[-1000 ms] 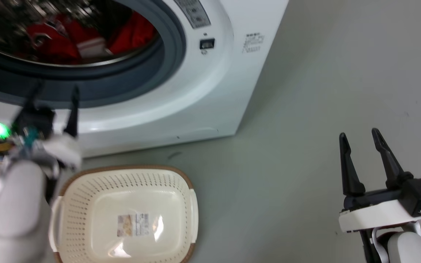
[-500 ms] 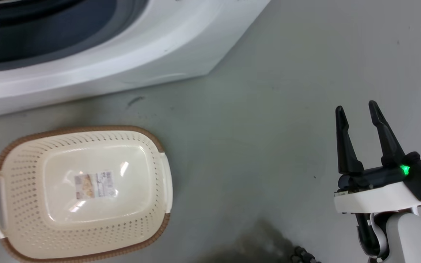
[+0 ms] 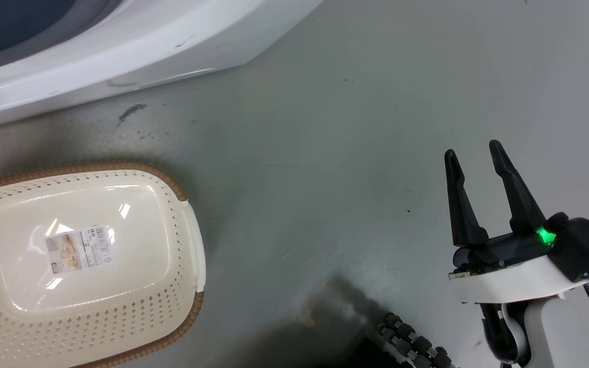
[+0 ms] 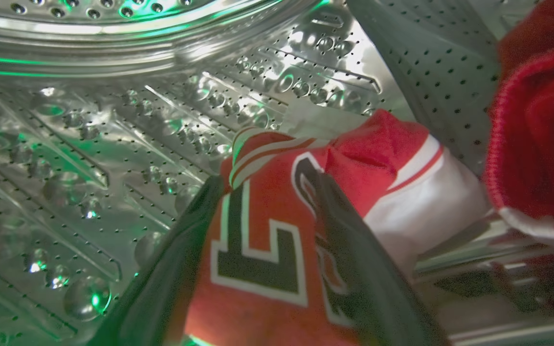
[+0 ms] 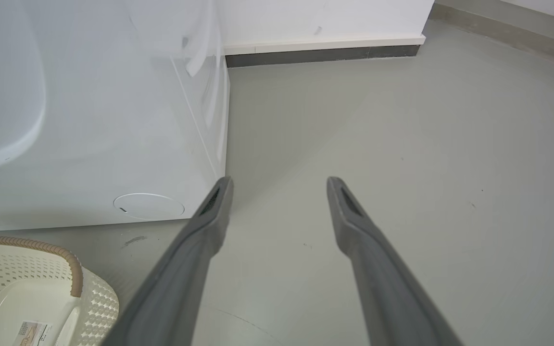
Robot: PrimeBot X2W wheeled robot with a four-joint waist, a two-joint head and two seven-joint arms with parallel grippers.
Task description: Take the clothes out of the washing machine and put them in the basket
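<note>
Head view, from the left: the basket stands on the grey floor, with a paper label on its bottom. Beyond it, near but apart, is the white front of the washing machine. At the lower right the right gripper hangs over bare floor, its jaws wide, and a green light glows at its base.

In the left wrist view, the steel drum is at the left. In the middle the left gripper has wide jaws, with one dark finger on each side of the red jersey. At the right, a plainer red garment lies against the drum wall.
</note>
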